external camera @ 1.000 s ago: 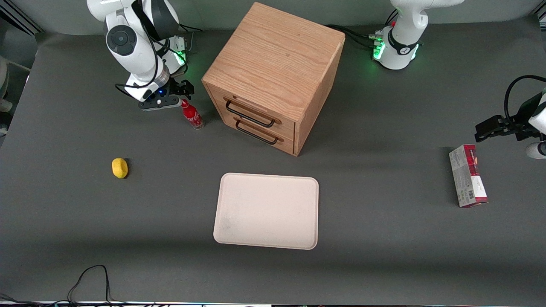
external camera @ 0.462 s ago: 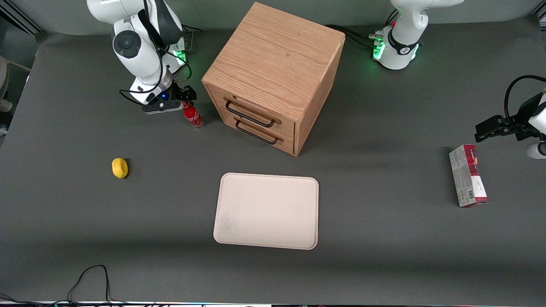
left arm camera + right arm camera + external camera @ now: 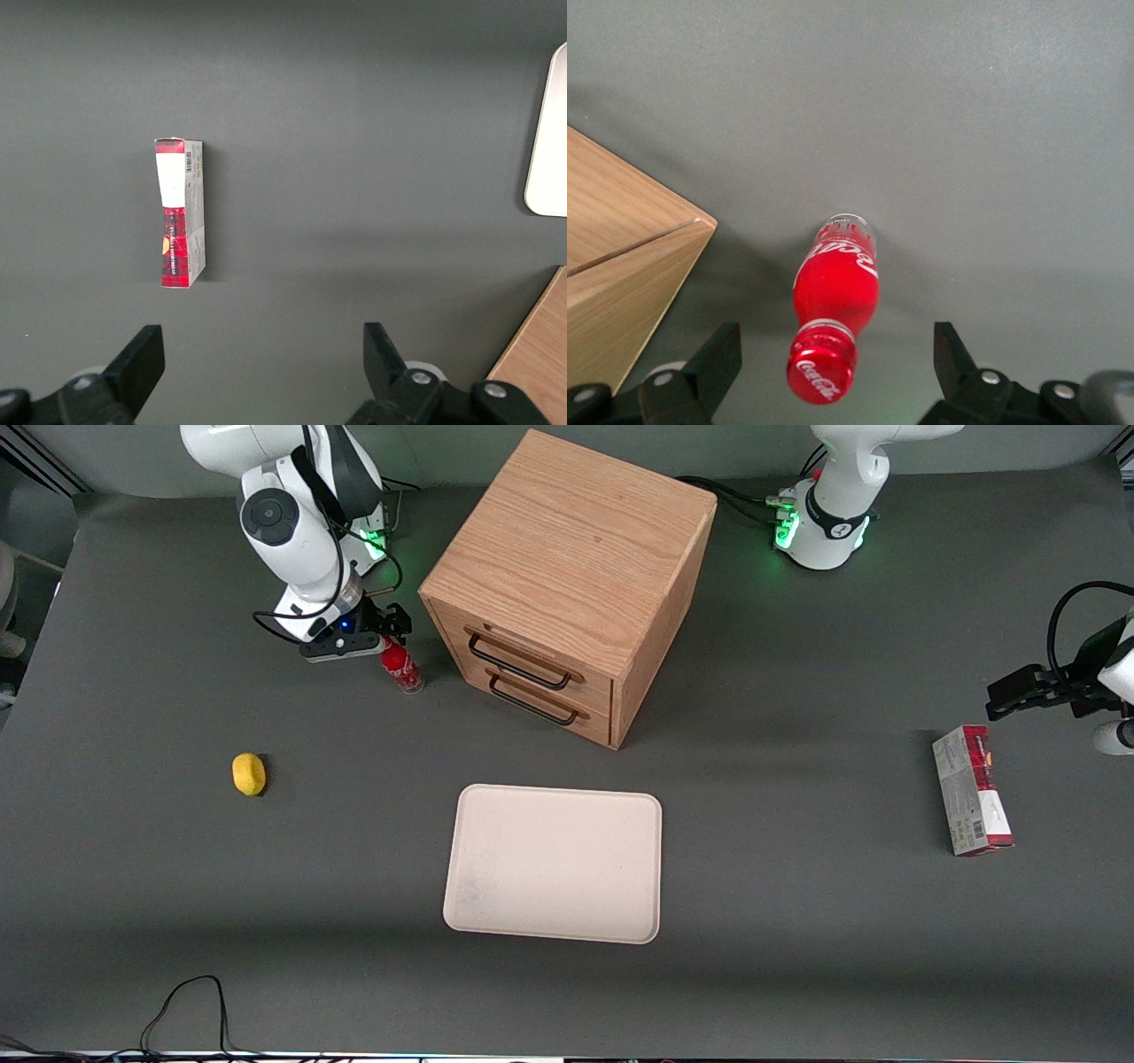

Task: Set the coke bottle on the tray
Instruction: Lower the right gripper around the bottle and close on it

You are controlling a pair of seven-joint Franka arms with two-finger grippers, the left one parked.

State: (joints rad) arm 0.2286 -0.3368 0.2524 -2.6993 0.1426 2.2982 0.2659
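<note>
The coke bottle (image 3: 403, 667) (image 3: 834, 292), small and red with a red cap and clear base, stands upright on the grey table close to the wooden cabinet (image 3: 567, 584). My gripper (image 3: 387, 627) (image 3: 835, 350) hangs just above the bottle's cap, open, with a finger on each side of the cap and not touching it. The pale cream-pink tray (image 3: 555, 863) lies flat, nearer the front camera than the cabinet, with nothing on it.
A corner of the cabinet (image 3: 620, 266) is close beside the bottle. A yellow lemon-like object (image 3: 249, 773) lies toward the working arm's end. A red-and-grey carton (image 3: 972, 790) (image 3: 180, 212) lies toward the parked arm's end. A black cable (image 3: 182, 1010) loops at the front edge.
My gripper has come down a little over the bottle. The bottle has stayed put.
</note>
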